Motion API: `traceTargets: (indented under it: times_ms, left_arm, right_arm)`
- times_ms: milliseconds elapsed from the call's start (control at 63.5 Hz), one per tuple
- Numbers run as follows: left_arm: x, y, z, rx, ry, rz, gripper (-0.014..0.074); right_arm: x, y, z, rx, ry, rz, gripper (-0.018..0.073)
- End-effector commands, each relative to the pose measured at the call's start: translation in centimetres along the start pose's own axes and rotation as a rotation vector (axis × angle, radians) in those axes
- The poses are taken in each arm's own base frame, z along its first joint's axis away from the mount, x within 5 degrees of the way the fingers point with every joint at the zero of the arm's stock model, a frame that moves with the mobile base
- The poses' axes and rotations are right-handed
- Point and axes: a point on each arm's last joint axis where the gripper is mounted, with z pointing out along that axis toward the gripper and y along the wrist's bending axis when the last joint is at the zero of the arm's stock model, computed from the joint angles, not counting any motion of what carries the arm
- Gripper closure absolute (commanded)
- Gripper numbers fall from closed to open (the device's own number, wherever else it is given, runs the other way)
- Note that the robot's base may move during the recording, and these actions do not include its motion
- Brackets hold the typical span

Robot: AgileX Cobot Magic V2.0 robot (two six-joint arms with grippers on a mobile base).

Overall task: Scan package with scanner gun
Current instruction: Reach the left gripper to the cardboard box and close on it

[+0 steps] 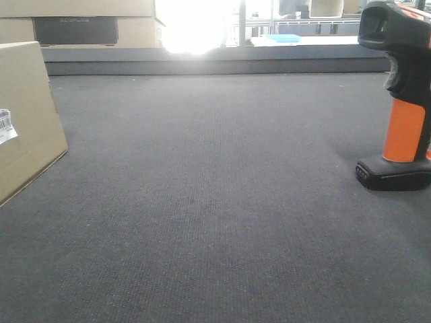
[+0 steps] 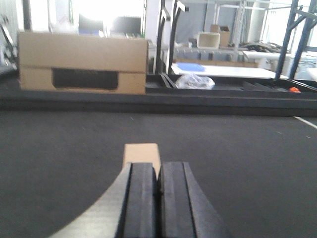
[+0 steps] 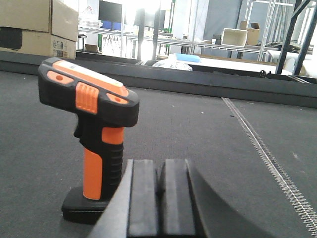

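Observation:
The package, a tan cardboard box with a white barcode label, sits at the far left of the dark carpet, cut off by the frame. In the left wrist view a tan box top, seemingly the same package, shows just beyond my left gripper, which is shut on nothing. The scanner gun stands upright on its black foot at the far right. In the right wrist view the scanner gun stands just left of my right gripper, whose pads are pressed together and hold nothing. Neither gripper shows in the front view.
Big pale boxes with a dark panel stand at the back left behind a raised dark ledge. A metal strip runs along the carpet right of the right gripper. Shelving and a white table lie beyond.

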Motion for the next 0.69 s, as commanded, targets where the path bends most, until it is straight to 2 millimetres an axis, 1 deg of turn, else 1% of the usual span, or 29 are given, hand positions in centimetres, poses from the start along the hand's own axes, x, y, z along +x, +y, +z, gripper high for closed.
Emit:
traceTargets:
  times_ms: [0, 79, 158, 221, 268, 331, 425, 504, 599, 677]
  left_arm:
    - [-1.9, -0.5, 2.1, 0.014, 0.085, -0.076, 0.0707]
    - [-3.8, -0.7, 4.2, 0.010, 0.124, -0.074, 0.0707]
    - [-5.4, -1.0, 6.9, 0.002, 0.167, -0.065, 0.0707]
    - [-6.2, -1.1, 8.6, -0.005, 0.207, -0.062, 0.0707]
    - [-6.8, -1.1, 10.4, -0.024, 0.281, -0.047, 0.0707]
    - [-7.7, -1.1, 11.7, -0.047, 0.338, -0.024, 0.0707]
    - [-8.5, -1.2, 13.9, -0.065, 0.414, -0.021, 0.0707]
    - [-8.8, -1.3, 15.5, -0.074, 0.461, -0.021, 0.0707]
    - [-8.6, -1.3, 17.1, -0.082, 0.488, -0.009, 0.0707]
    - [-8.2, -1.0, 18.1, -0.104, 0.509, 0.036, 0.0707]
  right_arm:
    - [-0.1, 0.0, 0.0, 0.000, -0.016, -0.005, 0.0721]
    - [-0.1, 0.0, 0.0, 0.000, -0.016, -0.005, 0.0721]
    - [-0.1, 0.0, 0.0, 0.000, -0.016, -0.005, 0.0721]
    - [-0.1, 0.0, 0.0, 0.000, -0.016, -0.005, 0.0721]
    - [-0.1, 0.0, 0.0, 0.000, -0.016, -0.005, 0.0721]
    - [-0.1, 0.0, 0.0, 0.000, -0.016, -0.005, 0.0721]
    - [-0.1, 0.0, 0.0, 0.000, -0.016, -0.005, 0.0721]
    - [-0.1, 0.0, 0.0, 0.000, -0.016, -0.005, 0.0721]
    - [-0.1, 0.0, 0.0, 0.000, -0.016, -0.005, 0.0721]
    - [-0.1, 0.0, 0.0, 0.000, -0.016, -0.005, 0.0721]
